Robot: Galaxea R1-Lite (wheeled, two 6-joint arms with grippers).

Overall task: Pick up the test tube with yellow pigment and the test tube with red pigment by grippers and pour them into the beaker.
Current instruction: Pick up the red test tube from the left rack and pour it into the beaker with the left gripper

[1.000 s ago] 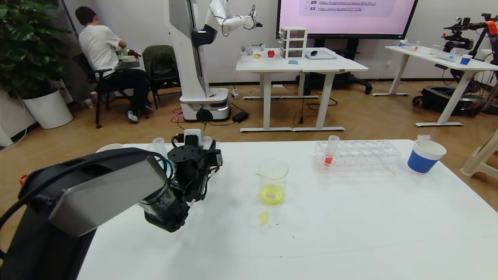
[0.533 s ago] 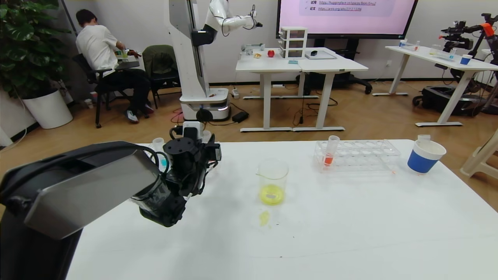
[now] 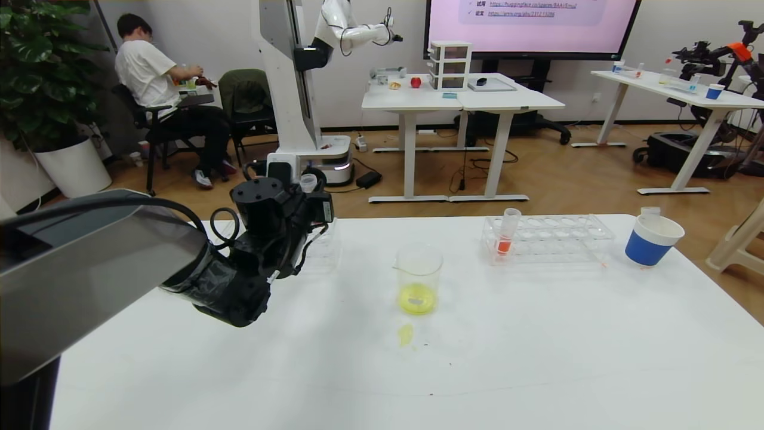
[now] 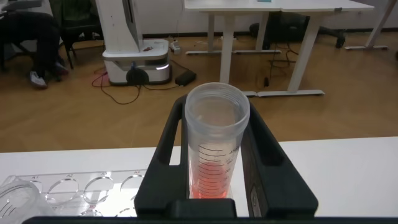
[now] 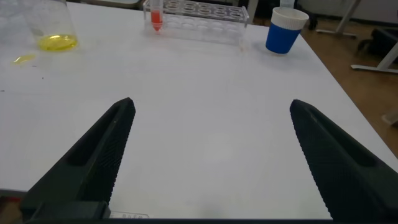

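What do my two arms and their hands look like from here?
The left arm is black with a flat grey panel, looping black cables and a white-grey box; its left hand has thick black fingers. The right hand has two black pointed fingers with finely ribbed inner faces.

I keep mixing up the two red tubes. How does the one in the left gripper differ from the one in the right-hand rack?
The left gripper has its fingers shut on the held tube, lifted clear of the table; the rack tube stands in a corner hole of the clear rack, untouched. The held tube is near the robot's left side, the rack tube right of the beaker. Both stand upright, uncapped, with orange-red liquid at the bottom.
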